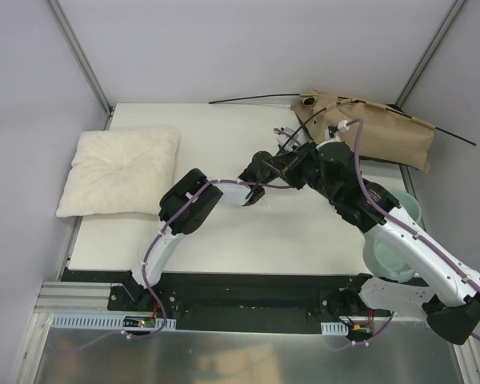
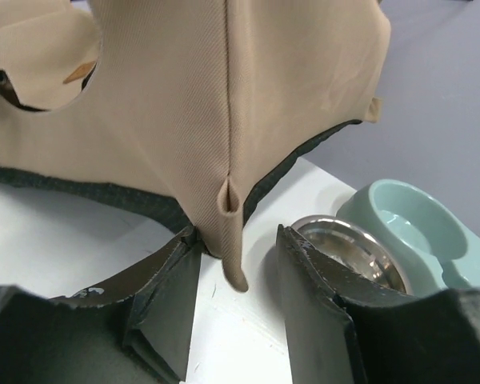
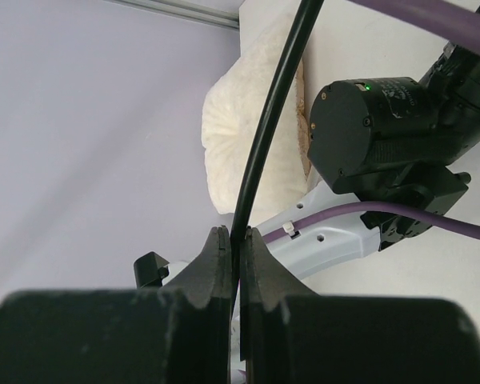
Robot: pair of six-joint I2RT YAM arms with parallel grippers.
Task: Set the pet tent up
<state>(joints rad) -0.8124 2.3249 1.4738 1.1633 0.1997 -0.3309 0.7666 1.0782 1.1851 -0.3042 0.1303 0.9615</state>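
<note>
The pet tent (image 1: pixel 376 128) lies crumpled, tan with black lining, at the table's back right, with thin black poles (image 1: pixel 256 98) sticking out both sides. In the left wrist view its fabric (image 2: pixel 224 96) hangs in front of me. A narrow tan sleeve tip (image 2: pixel 234 248) hangs in the air between the fingers of my left gripper (image 2: pixel 236 240), which stands open around it, with a clear gap on the right side. My right gripper (image 3: pixel 238 236) is shut on a black pole (image 3: pixel 272 120) that rises from its jaws. In the top view both wrists crowd together beside the tent.
A cream fluffy pillow (image 1: pixel 120 172) lies at the table's left side. A teal double bowl (image 1: pixel 396 236) sits at the right edge, and beside it stands a steel bowl (image 2: pixel 348 248) close to my left gripper's right finger. Grey walls enclose the table.
</note>
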